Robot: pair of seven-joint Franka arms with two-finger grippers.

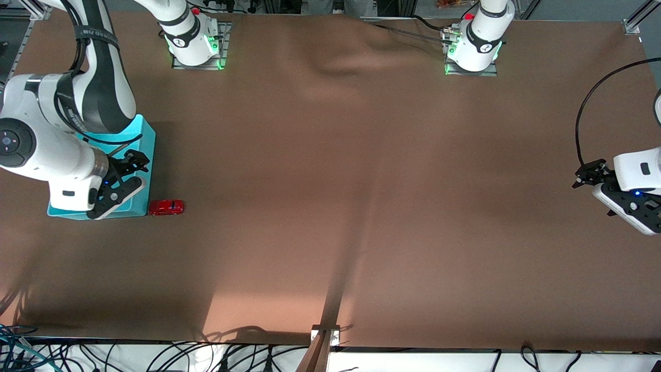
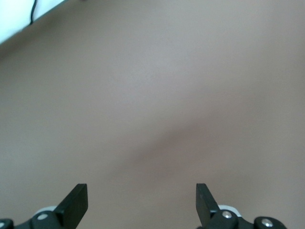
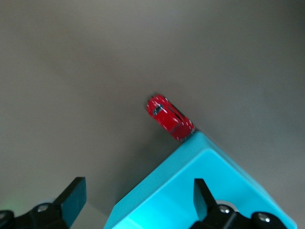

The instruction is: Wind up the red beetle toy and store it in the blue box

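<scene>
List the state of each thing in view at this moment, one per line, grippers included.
red beetle toy: on the table, on its wheels, right beside a corner of the box, not held.
blue box: on the table at the right arm's end, no lid, inside hidden.
right gripper: open, empty, over the box.
left gripper: open, empty, moving over bare table at the left arm's end.

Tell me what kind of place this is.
Probably a robotics lab bench: two arm bases bolted along a brown-covered table, loose cables at its edge, and only a red beetle toy beside a blue box as props.
</scene>
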